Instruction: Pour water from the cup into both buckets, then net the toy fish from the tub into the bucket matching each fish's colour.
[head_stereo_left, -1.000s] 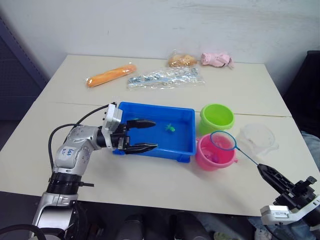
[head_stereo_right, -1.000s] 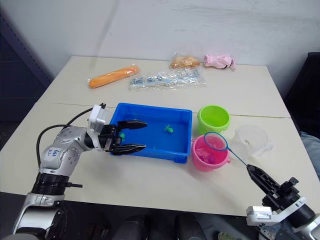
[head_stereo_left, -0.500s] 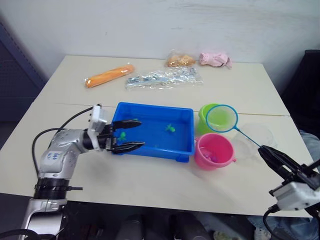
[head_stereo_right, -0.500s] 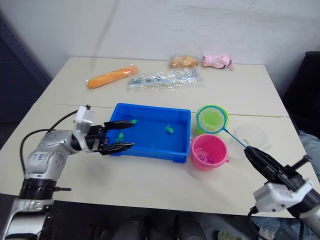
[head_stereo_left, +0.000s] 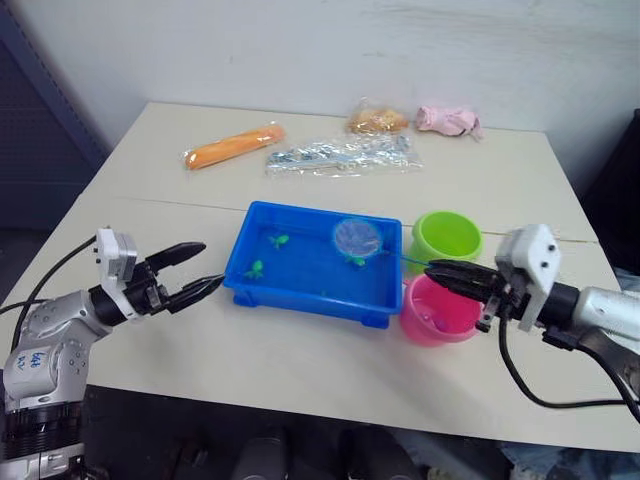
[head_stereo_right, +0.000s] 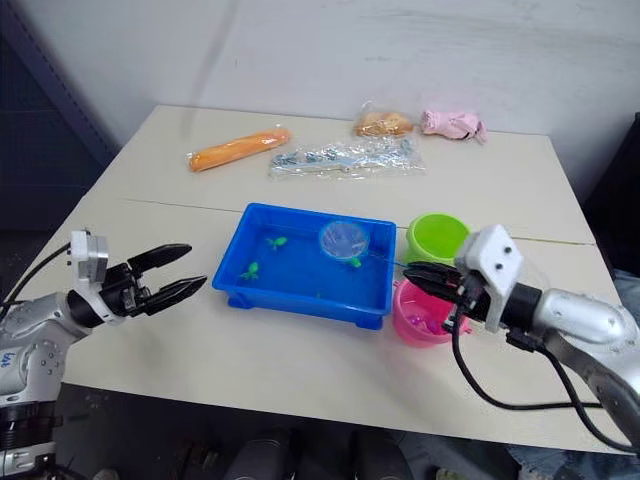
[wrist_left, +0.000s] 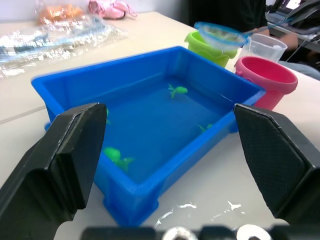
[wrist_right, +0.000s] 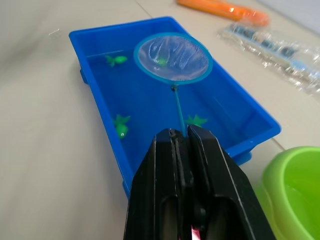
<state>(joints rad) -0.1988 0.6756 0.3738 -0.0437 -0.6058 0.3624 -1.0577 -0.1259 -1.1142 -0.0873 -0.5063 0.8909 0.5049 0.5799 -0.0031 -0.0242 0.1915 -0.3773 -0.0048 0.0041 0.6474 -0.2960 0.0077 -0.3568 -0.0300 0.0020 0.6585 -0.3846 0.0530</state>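
The blue tub (head_stereo_left: 300, 290) sits mid-table with water and four green toy fish (head_stereo_left: 255, 269) in it. The net (head_stereo_left: 357, 237) hovers over the tub's right half, its thin handle running back to my right gripper (head_stereo_left: 430, 269), which is shut on it just above the pink bucket (head_stereo_left: 440, 318). Behind that stands the green bucket (head_stereo_left: 446, 236). The clear cup (wrist_left: 267, 47) stands beyond the pink bucket. Left of the tub, my left gripper (head_stereo_left: 213, 263) is open over bare table, holding nothing and a short way off the tub's end.
Along the table's far side lie an orange wrapped roll (head_stereo_left: 233, 146), a clear plastic bag (head_stereo_left: 340, 155), a small bag of brown food (head_stereo_left: 378, 120) and a pink soft item (head_stereo_left: 447, 120). A seam crosses the table behind the tub.
My right gripper has carried the net from above the buckets leftward to over the tub. My left gripper has drawn back from the tub's left end. The camera shifted too.
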